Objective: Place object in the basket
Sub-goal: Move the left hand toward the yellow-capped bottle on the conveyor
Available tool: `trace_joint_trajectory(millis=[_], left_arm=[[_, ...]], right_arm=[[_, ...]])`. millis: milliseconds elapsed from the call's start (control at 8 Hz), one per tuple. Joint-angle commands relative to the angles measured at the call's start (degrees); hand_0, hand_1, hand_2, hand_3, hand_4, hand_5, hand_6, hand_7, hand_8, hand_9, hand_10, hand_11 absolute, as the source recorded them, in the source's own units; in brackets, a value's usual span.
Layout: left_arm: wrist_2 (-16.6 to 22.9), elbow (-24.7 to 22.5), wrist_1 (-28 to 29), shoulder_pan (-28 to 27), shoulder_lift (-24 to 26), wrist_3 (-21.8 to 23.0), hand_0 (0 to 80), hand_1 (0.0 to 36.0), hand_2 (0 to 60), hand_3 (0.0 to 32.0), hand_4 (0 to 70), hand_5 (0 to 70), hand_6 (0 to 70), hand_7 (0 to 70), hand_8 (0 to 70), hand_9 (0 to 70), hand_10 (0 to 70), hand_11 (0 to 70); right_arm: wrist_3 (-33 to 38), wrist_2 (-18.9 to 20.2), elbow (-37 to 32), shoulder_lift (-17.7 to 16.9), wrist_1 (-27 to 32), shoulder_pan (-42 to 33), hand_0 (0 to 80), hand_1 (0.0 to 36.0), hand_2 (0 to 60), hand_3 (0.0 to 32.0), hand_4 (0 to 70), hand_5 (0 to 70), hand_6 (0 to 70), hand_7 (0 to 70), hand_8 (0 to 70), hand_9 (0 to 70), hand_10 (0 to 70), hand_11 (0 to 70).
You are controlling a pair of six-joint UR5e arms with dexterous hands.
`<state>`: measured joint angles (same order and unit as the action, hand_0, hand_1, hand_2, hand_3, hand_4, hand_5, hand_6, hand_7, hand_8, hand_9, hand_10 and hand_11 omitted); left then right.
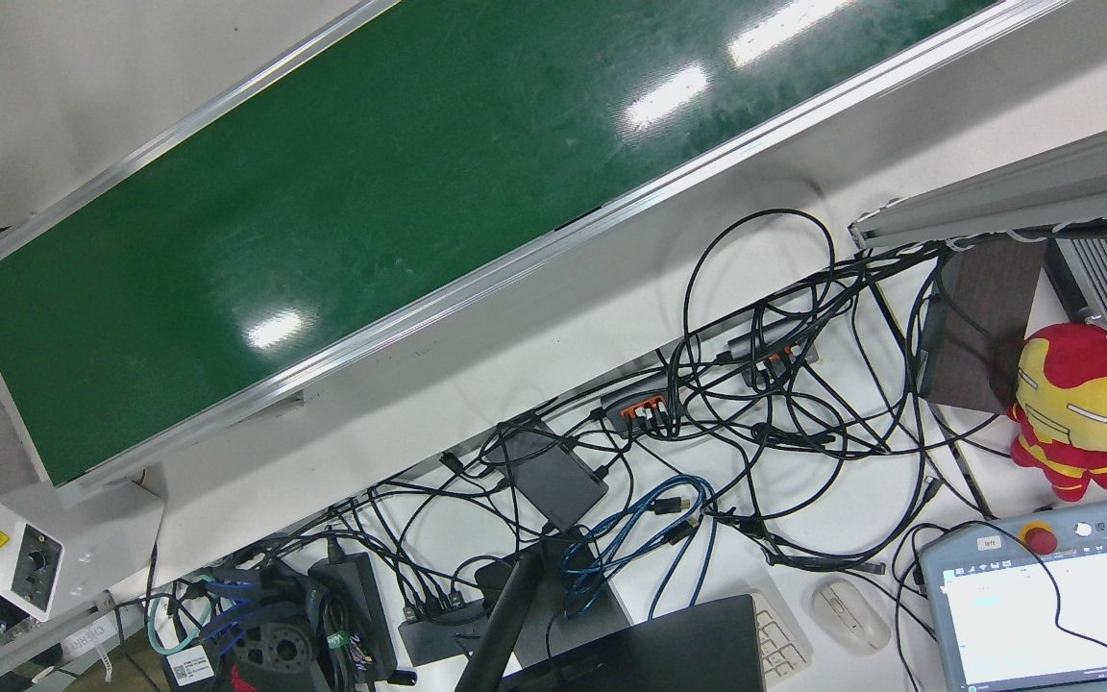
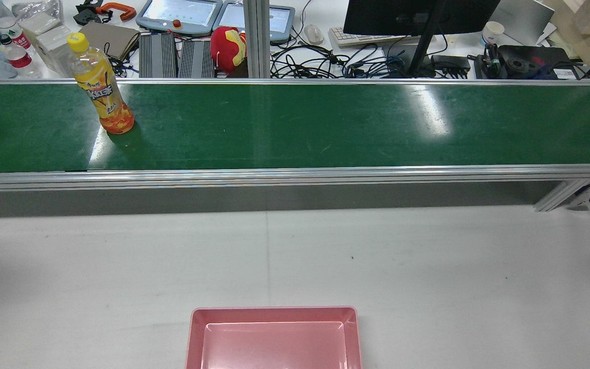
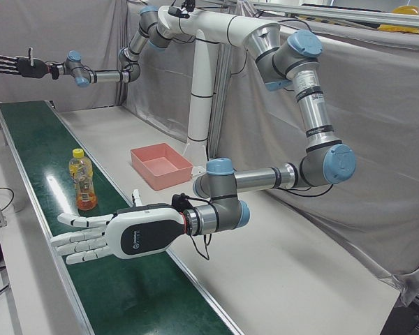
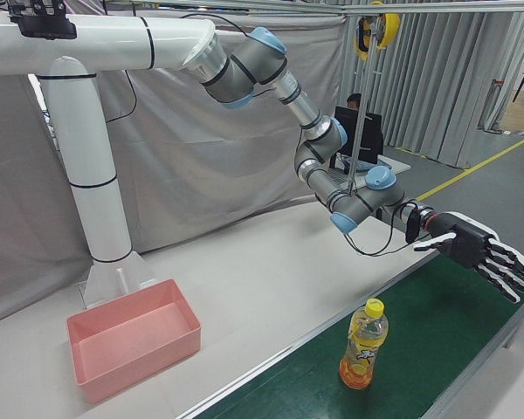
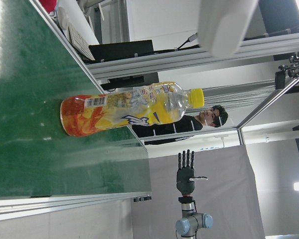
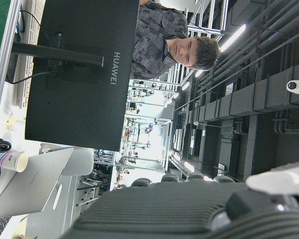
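Observation:
A yellow-capped bottle of orange drink (image 2: 105, 97) stands upright on the green conveyor belt (image 2: 325, 123), toward its left end. It also shows in the left-front view (image 3: 84, 183), the right-front view (image 4: 364, 345) and the left hand view (image 5: 129, 107). My left hand (image 3: 115, 236) is open with its fingers spread flat, hovering over the belt a short way from the bottle; it also shows in the right-front view (image 4: 482, 250). My right hand (image 3: 17, 65) is open, raised high over the belt's far end. The pink basket (image 2: 274, 309) lies empty on the white table.
The basket (image 3: 160, 178) sits by the arms' white pedestal (image 4: 100, 175). Behind the belt is a desk with cables (image 1: 755, 384), a monitor (image 2: 418, 15), tablets, a red plush toy (image 2: 228, 46) and water bottles. A person sits beyond the monitor (image 6: 174, 40).

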<state>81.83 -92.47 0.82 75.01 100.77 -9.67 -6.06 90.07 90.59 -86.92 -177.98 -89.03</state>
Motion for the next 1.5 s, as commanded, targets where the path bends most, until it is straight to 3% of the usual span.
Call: trace_joint_trajectory(millis=[0,125,250,375,500,875,1125,1375], left_arm=[[0.09,-0.08,0.06,-0.04,-0.22,-0.09,79.5,4.6,0.0,8.0,2.7,22.3,0.0,0.0,4.1,4.3,4.6,8.9],[0.00,-0.25,0.06,-0.21,-0.14,-0.18,79.3,4.7,0.0,8.8,2.0,20.8,0.0,0.0,4.1,4.3,4.8,9.2],[0.09,-0.60,0.06,-1.08,0.12,-1.05,74.2,3.9,0.0,9.6,1.6,19.4,0.0,0.0,3.7,3.7,4.4,8.5],[0.00,-1.83,-0.11,-3.88,0.47,-2.36,75.7,3.7,0.0,10.0,2.2,19.2,0.0,0.0,3.2,3.1,4.1,8.2],[-0.35,-1.84,-0.29,-7.04,0.91,-2.98,80.0,5.6,0.0,9.6,2.3,20.6,0.0,0.0,3.7,3.7,4.5,9.0],[-0.96,-1.66,-6.25,-12.23,9.76,-4.65,80.0,6.8,0.0,9.0,3.1,21.6,0.0,0.0,5.5,6.1,5.2,10.3],[-7.52,-1.84,-8.20,-16.18,12.08,-5.36,80.0,7.0,0.0,8.8,3.5,22.2,0.0,0.0,5.9,6.6,5.5,10.8],[-8.61,-1.93,-8.38,-17.61,12.08,-5.45,80.0,9.7,0.0,7.8,4.5,22.3,0.0,0.0,5.7,6.3,4.5,9.2]], right_arm=[[0.00,0.02,0.03,0.00,0.00,0.00,0.0,0.0,0.0,0.0,0.0,0.0,0.0,0.0,0.0,0.0,0.0,0.0],[0.00,0.02,-0.06,0.00,0.00,0.00,0.0,0.0,0.0,0.0,0.0,0.0,0.0,0.0,0.0,0.0,0.0,0.0],[0.00,0.02,-0.06,0.00,0.00,0.00,0.0,0.0,0.0,0.0,0.0,0.0,0.0,0.0,0.0,0.0,0.0,0.0],[0.00,0.02,-0.06,0.00,0.00,0.00,0.0,0.0,0.0,0.0,0.0,0.0,0.0,0.0,0.0,0.0,0.0,0.0],[0.00,-0.07,-0.06,0.00,0.00,0.09,0.0,0.0,0.0,0.0,0.0,0.0,0.0,0.0,0.0,0.0,0.0,0.0],[0.00,0.02,-0.06,0.00,0.00,0.00,0.0,0.0,0.0,0.0,0.0,0.0,0.0,0.0,0.0,0.0,0.0,0.0],[0.00,0.02,0.03,0.00,0.00,0.00,0.0,0.0,0.0,0.0,0.0,0.0,0.0,0.0,0.0,0.0,0.0,0.0],[0.00,0.02,0.03,0.00,0.00,0.00,0.0,0.0,0.0,0.0,0.0,0.0,0.0,0.0,0.0,0.0,0.0,0.0]])
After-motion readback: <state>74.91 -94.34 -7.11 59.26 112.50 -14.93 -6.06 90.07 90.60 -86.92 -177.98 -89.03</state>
